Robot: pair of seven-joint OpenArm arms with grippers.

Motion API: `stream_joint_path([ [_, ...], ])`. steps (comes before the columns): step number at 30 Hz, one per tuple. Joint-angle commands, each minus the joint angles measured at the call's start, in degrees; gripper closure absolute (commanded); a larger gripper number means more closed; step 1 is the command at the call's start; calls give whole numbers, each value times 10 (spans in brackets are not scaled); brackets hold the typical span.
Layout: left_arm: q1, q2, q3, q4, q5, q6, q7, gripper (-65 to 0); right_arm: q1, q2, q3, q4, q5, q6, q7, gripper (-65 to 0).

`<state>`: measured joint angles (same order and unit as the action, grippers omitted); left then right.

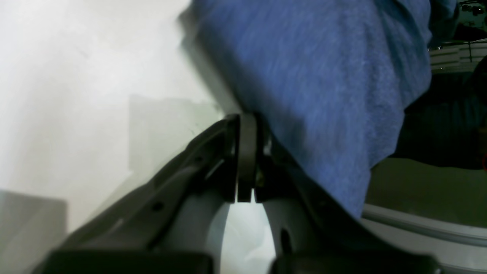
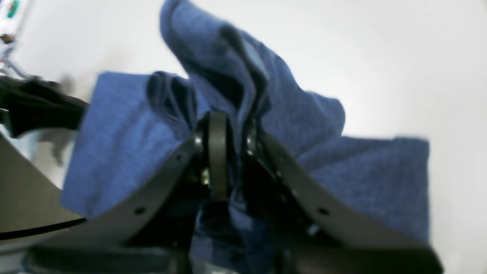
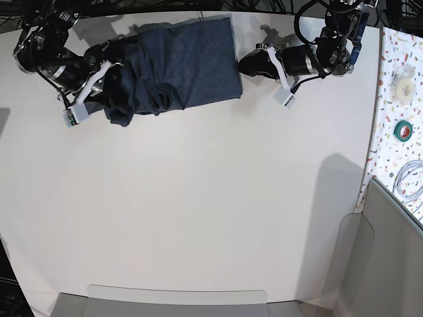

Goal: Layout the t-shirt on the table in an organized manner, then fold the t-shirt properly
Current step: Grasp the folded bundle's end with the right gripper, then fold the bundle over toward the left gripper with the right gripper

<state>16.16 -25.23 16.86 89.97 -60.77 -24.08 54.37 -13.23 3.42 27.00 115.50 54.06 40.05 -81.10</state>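
Heathered navy t-shirt [image 3: 178, 63], bunched in soft folds, is held up at twelve o'clock over the smooth white table [image 3: 198, 198]. The right gripper [image 2: 232, 148] pinches a gathered fold; the left gripper [image 1: 251, 152] is clenched on the cloth's edge.

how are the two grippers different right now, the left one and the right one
The right gripper has its jaws pinched on a bunched fold of the t-shirt; the left gripper has its jaws shut on the cloth's thin edge. In the base view, the right gripper sits at the shirt's crumpled end, while the left gripper holds the flat, neat end. Both are black and raised well above the white table.
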Motion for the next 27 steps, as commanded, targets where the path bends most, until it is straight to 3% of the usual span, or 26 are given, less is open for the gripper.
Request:
stream_joint_path([
  [1,5,-1,1,-6,21,15,26,0,6,-5,-11,10,18,-1,11,0],
  [6,-20,4,4,-30,21,63,20,0,17,-34,-62,11,13,-1,11,0],
  [17,-35,19,4,-37,21,64,20,0,53,-79,-211,9,-96,-1,11,0],
  [27,-33,20,1,-37,21,64,20,0,91,-86,-296,-17,-225,-1,11,0],
])
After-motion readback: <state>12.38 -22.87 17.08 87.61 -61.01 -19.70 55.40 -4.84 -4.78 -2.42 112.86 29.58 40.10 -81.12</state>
